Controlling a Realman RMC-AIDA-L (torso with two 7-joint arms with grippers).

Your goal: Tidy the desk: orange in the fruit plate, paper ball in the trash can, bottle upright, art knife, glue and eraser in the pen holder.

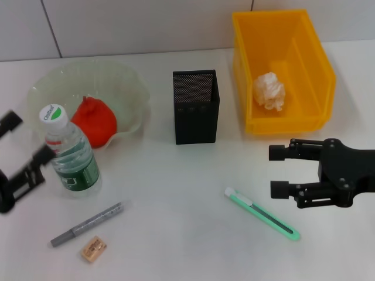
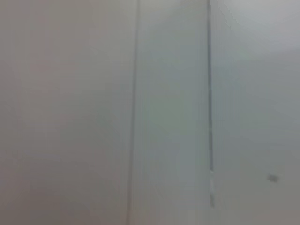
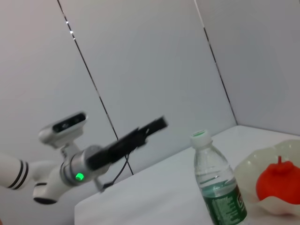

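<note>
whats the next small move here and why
Probably lower the right gripper, whose fingers are open, toward the art knife lying flat just in front of it. The orange sits in the fruit plate, the paper ball in the trash can, and the bottle stands upright. The knife, glue and eraser remain outside the pen holder.

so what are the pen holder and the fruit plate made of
The pen holder looks like black metal mesh: fine perforations show on its inner wall. The fruit plate looks like clear glass or plastic, wavy-rimmed and glossy; which one is unclear.
</note>
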